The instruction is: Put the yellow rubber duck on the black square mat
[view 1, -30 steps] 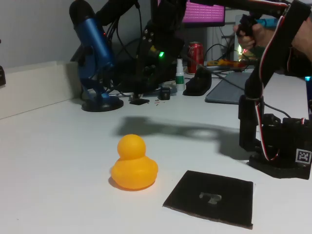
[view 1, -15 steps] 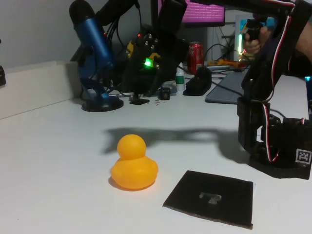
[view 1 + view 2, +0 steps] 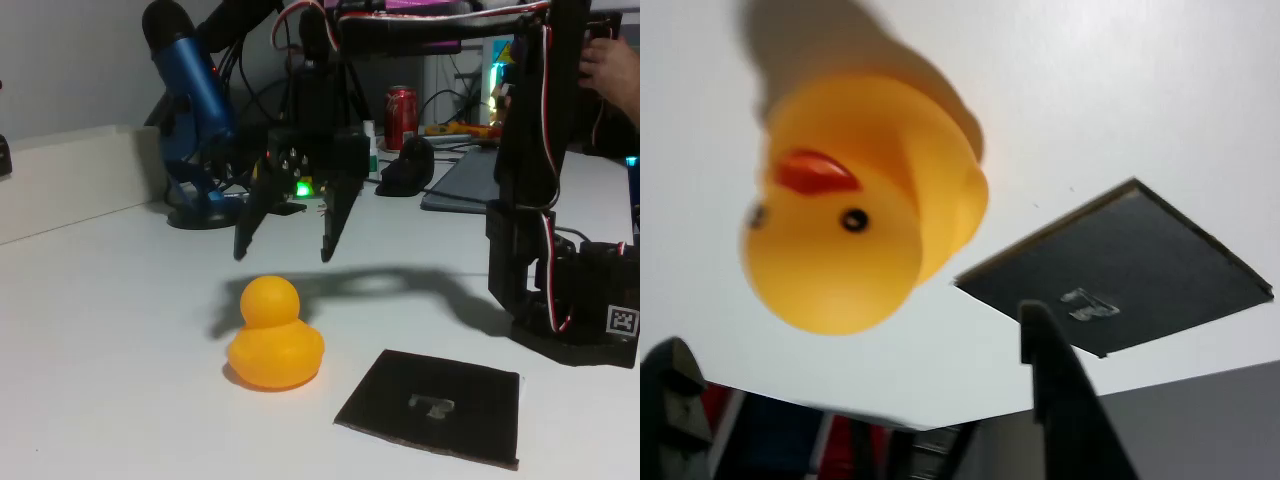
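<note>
I am hovering my gripper point(image 3: 285, 250) just above and behind the yellow rubber duck point(image 3: 273, 336), fingers spread wide and grasping nothing. The duck is sitting upright on the white table point(image 3: 100, 330), glossy orange-yellow, its round head on a plump body; the wrist view is showing its orange beak and black eyes. The black square mat point(image 3: 432, 405) is lying just beside it, bearing a pale grey mark, its near edge sharp.

One duck point(image 3: 273, 345), one mat point(image 3: 432, 405)
</note>
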Available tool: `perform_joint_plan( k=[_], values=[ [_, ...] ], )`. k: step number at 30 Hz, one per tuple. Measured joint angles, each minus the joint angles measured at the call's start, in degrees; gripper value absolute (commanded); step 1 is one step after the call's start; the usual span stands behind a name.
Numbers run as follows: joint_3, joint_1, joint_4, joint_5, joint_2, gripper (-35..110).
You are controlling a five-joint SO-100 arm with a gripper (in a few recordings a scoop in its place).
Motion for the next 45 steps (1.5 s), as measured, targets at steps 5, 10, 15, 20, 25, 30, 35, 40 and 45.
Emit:
perform_joint_plan(
  k=[5,10,15,20,25,30,35,40,45],
  values=[
    [-1.5,-2.8,-0.2,0.0,-0.2,38],
    [-4.4,-3.0,-0.2,0.0,-4.9,38],
    [-5.6,-3.3,-0.2,0.0,-9.8,38],
    [-5.8,-3.2,-1.5,0.0,-10.3,38],
    [-5.8,-3.2,-2.5,0.0,-10.3,38],
    [-5.8,-3.2,-2.6,0.0,-11.4,38],
    [-6.0,-3.2,-3.0,0.0,-13.3,38],
    [-6.0,-3.2,-3.0,0.0,-13.4,35],
    [-6.0,-3.2,-3.0,0.0,-13.4,22]
  ],
)
